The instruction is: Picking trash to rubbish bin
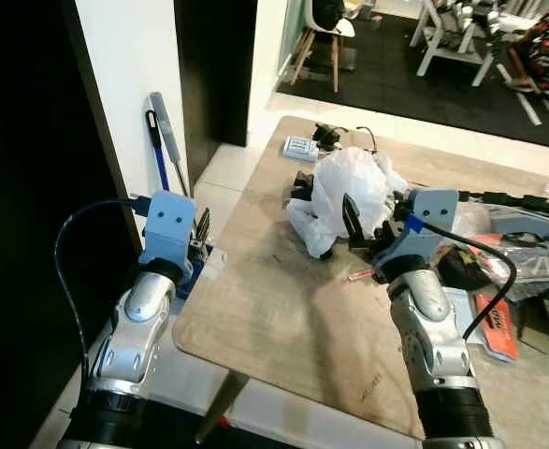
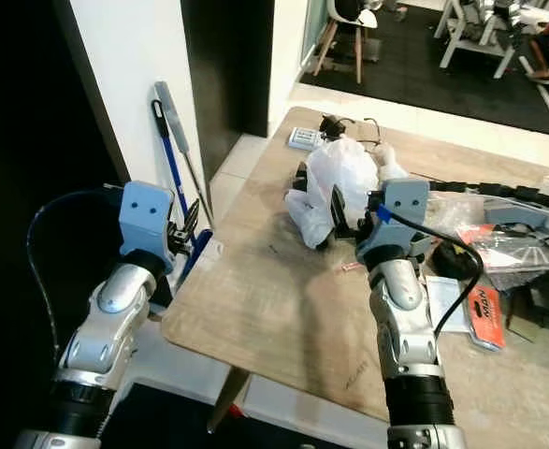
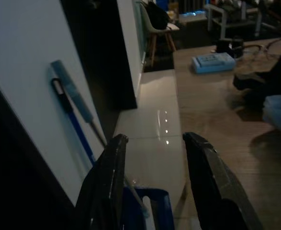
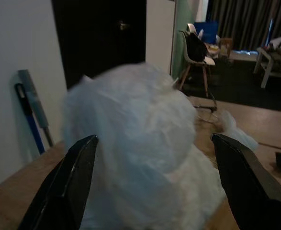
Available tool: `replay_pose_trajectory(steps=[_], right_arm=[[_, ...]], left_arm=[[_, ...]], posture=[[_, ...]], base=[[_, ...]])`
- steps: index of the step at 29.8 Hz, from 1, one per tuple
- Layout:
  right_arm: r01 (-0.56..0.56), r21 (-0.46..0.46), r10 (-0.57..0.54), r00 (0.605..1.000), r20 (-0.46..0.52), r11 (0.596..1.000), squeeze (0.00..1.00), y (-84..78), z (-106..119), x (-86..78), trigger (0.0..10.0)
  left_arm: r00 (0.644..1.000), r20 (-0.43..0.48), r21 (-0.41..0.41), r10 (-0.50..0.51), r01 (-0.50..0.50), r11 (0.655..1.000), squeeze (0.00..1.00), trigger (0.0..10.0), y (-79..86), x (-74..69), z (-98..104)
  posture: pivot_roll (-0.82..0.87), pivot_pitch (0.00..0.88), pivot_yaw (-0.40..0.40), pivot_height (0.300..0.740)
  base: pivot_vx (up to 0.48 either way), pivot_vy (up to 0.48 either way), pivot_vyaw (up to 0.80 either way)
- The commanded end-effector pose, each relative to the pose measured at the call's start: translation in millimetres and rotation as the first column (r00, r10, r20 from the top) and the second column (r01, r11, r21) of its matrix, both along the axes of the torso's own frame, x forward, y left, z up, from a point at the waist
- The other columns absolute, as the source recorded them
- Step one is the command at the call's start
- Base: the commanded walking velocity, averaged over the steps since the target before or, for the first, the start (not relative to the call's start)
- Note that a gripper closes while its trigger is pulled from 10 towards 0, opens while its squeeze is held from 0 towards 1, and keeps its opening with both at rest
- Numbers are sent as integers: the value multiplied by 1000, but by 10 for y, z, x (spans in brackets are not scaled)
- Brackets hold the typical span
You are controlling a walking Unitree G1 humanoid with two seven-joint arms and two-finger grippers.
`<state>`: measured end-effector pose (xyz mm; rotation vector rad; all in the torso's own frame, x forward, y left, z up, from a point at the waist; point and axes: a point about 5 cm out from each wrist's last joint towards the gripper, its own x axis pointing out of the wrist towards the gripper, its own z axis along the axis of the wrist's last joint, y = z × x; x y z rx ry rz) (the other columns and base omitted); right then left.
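Right gripper (image 1: 366, 227) over the wooden table (image 1: 283, 309), fingers spread wide, nothing between them yet. Directly ahead of those fingers, just beyond the tips: a crumpled white plastic bag (image 1: 347, 192), bulging, mouth bunched, contents hidden behind the plastic. From the right wrist camera, same bag (image 4: 140, 143) framed between the two black fingers (image 4: 71, 184), whether touching or just short cannot be told. Dark objects tucked against the bag's far and left sides, too obscured to name. Small red scrap (image 1: 360, 275) on the tabletop just below the gripper, beside the wrist. Beyond the bag, near the table's far edge, a small pale blue box (image 1: 300, 148) and a tangle of black cable (image 1: 335, 136). To the outer side of the right arm: clutter of clear wrappers, a black object, an orange-and-white packet (image 1: 494, 327).

Left gripper (image 1: 199, 234) held off the table's left edge, fingers parted, empty. Below and just ahead of it, a blue container (image 3: 147, 211) on the pale tiled floor (image 3: 154, 139), with a thin handle rising from it; contents not visible. Further ahead, a blue-handled mop (image 1: 160, 140) leaning on the white wall (image 1: 129, 56).
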<state>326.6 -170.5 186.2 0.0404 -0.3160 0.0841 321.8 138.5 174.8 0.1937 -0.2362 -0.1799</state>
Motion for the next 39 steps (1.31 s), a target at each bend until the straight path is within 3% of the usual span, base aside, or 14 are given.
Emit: replay_pose_trajectory(steps=[1, 15, 30, 31, 32, 39], right_arm=[[2, 5, -2, 1000, 18, 1000, 0, -13, 30, -15, 10000], [-8, 4, 8, 1000, 18, 1000, 0, 6, 28, -21, 10000], [-22, 43, 19, 998, 57, 999, 0, 15, 107, -39, 10000], [-27, 36, 25, 998, 60, 999, 278, 18, 120, -34, 10000], [-29, 28, 27, 998, 63, 999, 1000, 21, 130, -30, 10000], [-6, -72, 12, 996, 84, 997, 1000, 44, 188, -45, 10000]], left_arm=[[1000, -13, -2, -9, 9, 1000, 0, 10000, -11, -22, -29], [1000, -7, 3, -11, 11, 1000, 0, 10000, -9, -27, -22], [999, -18, 1, -46, 46, 999, 0, 10000, -39, -44, -29], [999, -9, -5, -52, 52, 999, 0, 10000, -40, -45, -9], [998, -5, -10, -56, 56, 998, 0, 10000, -40, -45, 3], [995, -10, -18, -100, 99, 995, 0, 10000, -52, -58, 7]], posture=[[-42, 91, -62, 740], [-42, 84, -64, 740], [-40, 99, -65, 740], [-38, 101, -65, 740], [-37, 103, -65, 740], [-38, 108, -61, 740]], base=[[289, 0, 0], [286, 0, 0], [0, 0, 0], [0, 0, 0], [0, 0, 0], [0, 0, 0]])
